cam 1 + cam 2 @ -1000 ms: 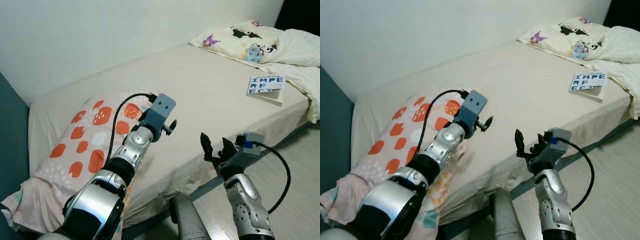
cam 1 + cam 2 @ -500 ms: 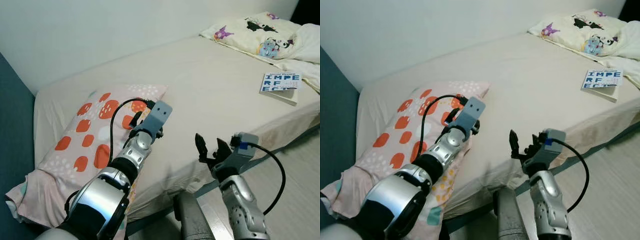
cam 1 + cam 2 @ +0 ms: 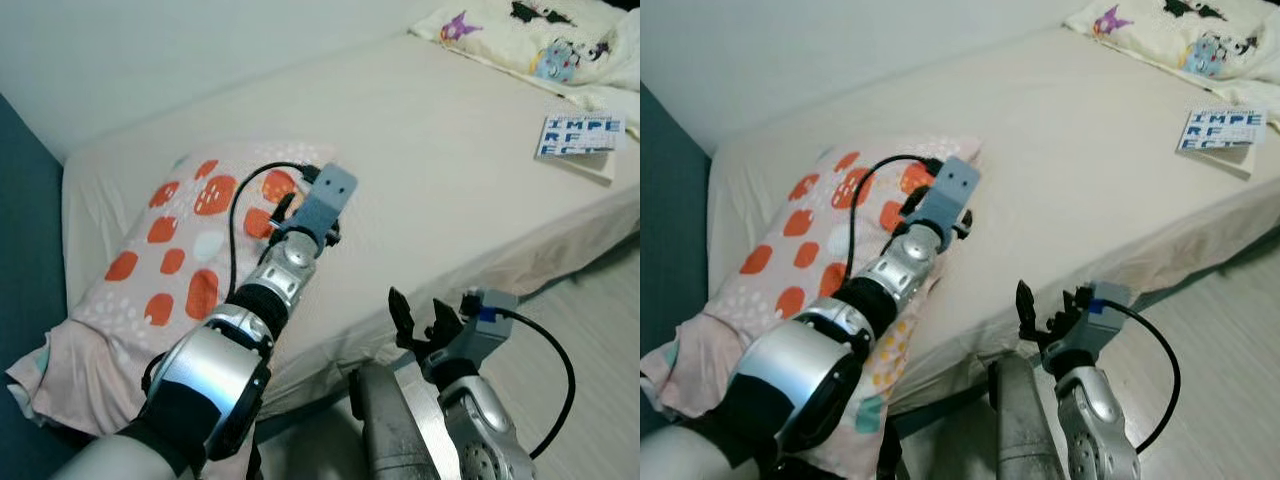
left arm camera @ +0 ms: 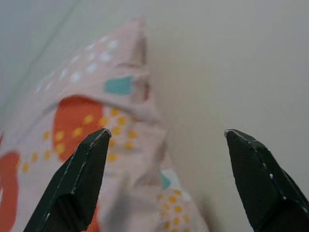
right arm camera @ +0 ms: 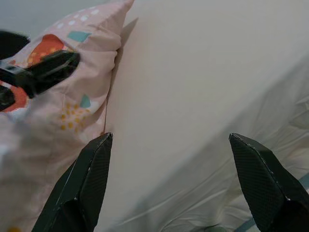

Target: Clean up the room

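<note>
A pink pillow (image 3: 170, 250) with orange spots lies at the left end of the bed (image 3: 440, 150), partly hanging over the front edge. My left gripper (image 4: 166, 133) hovers open over the pillow's right edge, with nothing between its fingers; the wrist camera block (image 3: 325, 200) covers it from above. My right gripper (image 3: 417, 305) is open and empty, lower down in front of the bed's side. In the right wrist view, the right gripper (image 5: 171, 137) faces the pillow corner and the sheet, and the left gripper's black fingers (image 5: 43, 67) show over the pillow.
A book (image 3: 582, 138) with blue letters lies near the bed's right front edge. A cartoon-print pillow (image 3: 530, 30) sits at the far right end. A dark blue panel (image 3: 25, 230) stands to the left, and wood floor (image 3: 600, 290) runs along the bed's front.
The camera has tilted and shifted, so the whole scene sits differently. My left gripper stays over the pillow's right edge. My right gripper now sits lower against the bed's side.
</note>
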Controlling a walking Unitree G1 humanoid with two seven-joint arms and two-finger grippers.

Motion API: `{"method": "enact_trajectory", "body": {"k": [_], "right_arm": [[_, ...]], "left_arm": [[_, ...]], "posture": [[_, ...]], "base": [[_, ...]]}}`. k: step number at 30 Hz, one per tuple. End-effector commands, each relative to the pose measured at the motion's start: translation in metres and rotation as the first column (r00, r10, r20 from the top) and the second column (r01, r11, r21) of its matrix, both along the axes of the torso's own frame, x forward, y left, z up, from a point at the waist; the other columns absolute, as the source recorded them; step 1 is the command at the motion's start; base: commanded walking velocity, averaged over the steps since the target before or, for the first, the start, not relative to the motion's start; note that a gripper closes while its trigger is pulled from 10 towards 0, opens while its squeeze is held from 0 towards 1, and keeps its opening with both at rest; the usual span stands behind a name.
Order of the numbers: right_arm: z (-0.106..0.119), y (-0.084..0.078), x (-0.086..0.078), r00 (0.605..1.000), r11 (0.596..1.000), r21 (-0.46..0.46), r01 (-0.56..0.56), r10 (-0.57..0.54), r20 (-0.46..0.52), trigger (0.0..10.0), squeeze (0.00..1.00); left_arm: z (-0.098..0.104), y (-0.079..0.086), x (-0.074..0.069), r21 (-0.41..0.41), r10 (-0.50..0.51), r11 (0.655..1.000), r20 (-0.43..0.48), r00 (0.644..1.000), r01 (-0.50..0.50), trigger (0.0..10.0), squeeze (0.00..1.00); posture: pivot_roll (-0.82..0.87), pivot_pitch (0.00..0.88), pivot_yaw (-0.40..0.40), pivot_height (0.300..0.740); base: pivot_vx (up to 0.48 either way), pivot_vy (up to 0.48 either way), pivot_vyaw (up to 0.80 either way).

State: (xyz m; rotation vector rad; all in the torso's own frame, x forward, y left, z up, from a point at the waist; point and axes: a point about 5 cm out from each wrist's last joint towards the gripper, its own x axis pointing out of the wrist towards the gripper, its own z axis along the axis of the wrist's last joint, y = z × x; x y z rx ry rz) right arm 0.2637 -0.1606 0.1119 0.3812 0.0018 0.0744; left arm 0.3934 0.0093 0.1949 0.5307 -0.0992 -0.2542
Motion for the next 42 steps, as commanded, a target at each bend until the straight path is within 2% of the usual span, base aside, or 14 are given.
{"method": "enact_trajectory", "body": {"k": [1,10,13,15,18,19,20,21,22,25,28,29,36,42], "right_arm": [[-0.004,0.007,-0.007,0.999,1.0,0.003,-0.014,0.014,-0.034,10.0,0.0],[-0.003,0.012,-0.012,0.999,1.0,0.013,-0.024,0.025,-0.045,10.0,0.0],[-0.002,0.012,-0.012,0.999,1.0,0.014,-0.024,0.025,-0.046,10.0,0.0],[0.0,0.009,-0.01,0.999,1.0,0.014,-0.016,0.017,-0.04,10.0,0.0],[0.001,0.008,-0.009,0.999,1.0,0.013,-0.013,0.013,-0.038,10.0,0.0],[0.003,0.006,-0.006,0.999,1.0,0.011,-0.01,0.01,-0.033,10.0,0.0],[0.003,0.006,-0.006,0.999,1.0,0.011,-0.01,0.01,-0.033,10.0,0.0],[0.005,0.005,-0.004,1.0,1.0,0.01,-0.008,0.009,-0.025,10.0,0.0],[0.005,0.005,-0.004,1.0,1.0,0.01,-0.008,0.009,-0.025,10.0,0.0],[0.012,0.003,0.004,1.0,1.0,0.009,-0.007,0.007,0.001,10.0,0.0],[0.013,0.003,0.006,1.0,1.0,0.009,-0.007,0.007,0.005,10.0,0.0],[0.016,0.003,0.007,1.0,1.0,0.012,-0.008,0.008,0.013,10.0,0.0],[0.019,0.002,0.009,1.0,1.0,0.015,-0.007,0.006,0.024,10.0,0.0],[0.02,0.001,0.011,1.0,1.0,0.018,-0.006,0.005,0.029,10.0,0.0]], "left_arm": [[-0.008,-0.007,-0.005,0.067,-0.03,0.997,0.02,0.999,0.029,10.0,0.0],[-0.024,-0.005,-0.011,0.182,-0.021,0.983,0.073,0.997,0.007,10.0,0.0],[-0.025,0.001,-0.009,0.179,-0.005,0.984,0.065,0.998,-0.007,10.0,0.0],[-0.025,0.021,-0.003,0.158,0.05,0.986,0.056,0.997,-0.058,10.0,0.0],[-0.025,0.028,-0.001,0.152,0.069,0.985,0.055,0.996,-0.076,10.0,0.0],[-0.026,0.041,0.002,0.184,0.09,0.978,0.073,0.993,-0.102,10.0,0.0],[-0.026,0.041,0.002,0.184,0.09,0.978,0.073,0.993,-0.102,10.0,0.0],[-0.029,0.056,0.004,0.217,0.12,0.967,0.088,0.989,-0.137,10.0,0.0],[-0.029,0.056,0.004,0.217,0.12,0.967,0.088,0.989,-0.137,10.0,0.0],[-0.045,0.103,0.003,0.328,0.204,0.915,0.12,0.972,-0.233,10.0,0.0],[-0.05,0.112,0.001,0.353,0.215,0.903,0.121,0.969,-0.244,10.0,0.0],[-0.064,0.133,-0.005,0.418,0.236,0.869,0.118,0.965,-0.264,10.0,0.0],[-0.084,0.165,-0.017,0.521,0.286,0.796,0.128,0.95,-0.309,10.0,0.0],[-0.085,0.178,-0.019,0.538,0.325,0.767,0.144,0.934,-0.35,10.0,0.0]], "posture": [[-0.28,0.405,0.126,0.58],[-0.28,0.433,0.121,0.58],[-0.28,0.437,0.121,0.58],[-0.27,0.436,0.12,0.58],[-0.26,0.434,0.119,0.58],[-0.26,0.43,0.119,0.58],[-0.26,0.43,0.119,0.58],[-0.25,0.427,0.121,0.58],[-0.25,0.427,0.121,0.58],[-0.24,0.418,0.122,0.58],[-0.24,0.418,0.122,0.58],[-0.24,0.412,0.121,0.58],[-0.23,0.407,0.12,0.58],[-0.23,0.399,0.119,0.58]], "base": [[0.0,0.0,0.0],[0.0,0.0,0.0],[0.0,0.0,0.0],[0.0,0.0,0.0],[0.0,0.0,0.0],[0.0,0.0,0.0],[0.0,0.0,0.0],[0.0,0.0,0.0],[0.0,0.0,0.0],[0.0,0.0,0.0],[0.0,0.0,0.0],[0.0,0.0,0.0],[0.0,0.0,0.0],[0.0,0.0,0.0]]}}
